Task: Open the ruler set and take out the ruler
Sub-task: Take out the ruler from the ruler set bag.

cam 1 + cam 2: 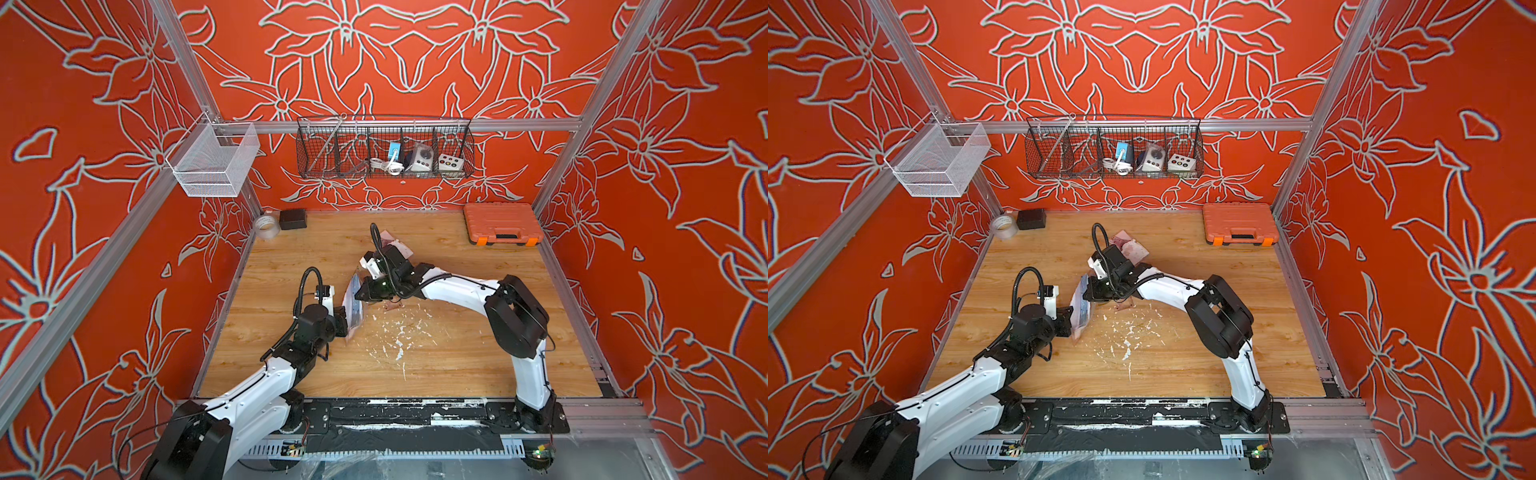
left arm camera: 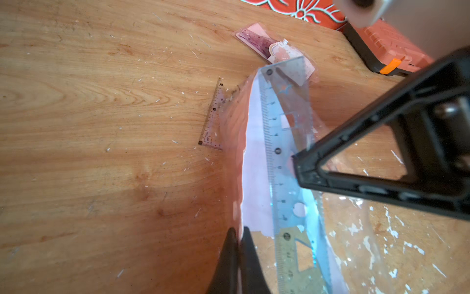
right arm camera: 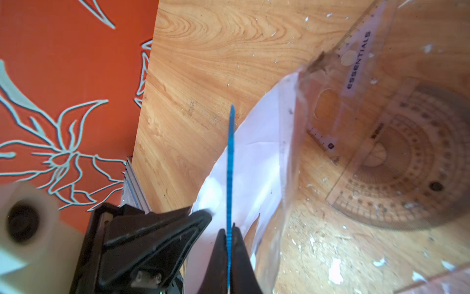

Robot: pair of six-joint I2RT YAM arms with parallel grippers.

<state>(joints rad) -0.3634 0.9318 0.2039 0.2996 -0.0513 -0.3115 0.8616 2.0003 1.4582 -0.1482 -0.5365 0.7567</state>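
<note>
At the middle of the table (image 1: 457, 257), the right gripper (image 3: 229, 230) is pinching the blue ruler (image 2: 282, 127) by its long edge, with its jaws closed down to the thickness of the plastic. Just left of it, the left gripper (image 2: 238, 230) is clamping the near edge of the pouch (image 2: 254, 165) with its jaws fully together and is holding it up on edge over the wood.

The pouch is gaping open, so the opening step looks done. The far end of the ruler is sticking out past the pouch mouth, while its near end is lying behind the clear film, so it seems only partly drawn out. What is left, by my reading, is pulling it clear while the pouch is held back. A set square (image 2: 212, 119) and a protractor (image 3: 407, 173) are still inside the pouch.

The left arm (image 1: 257, 386) is reaching in from the near left, with its wrist turned so the gripper is pointing right. The right arm (image 1: 461, 291) is rising from the near right to a high elbow, then stretching left and slightly down towards the pouch.
</note>
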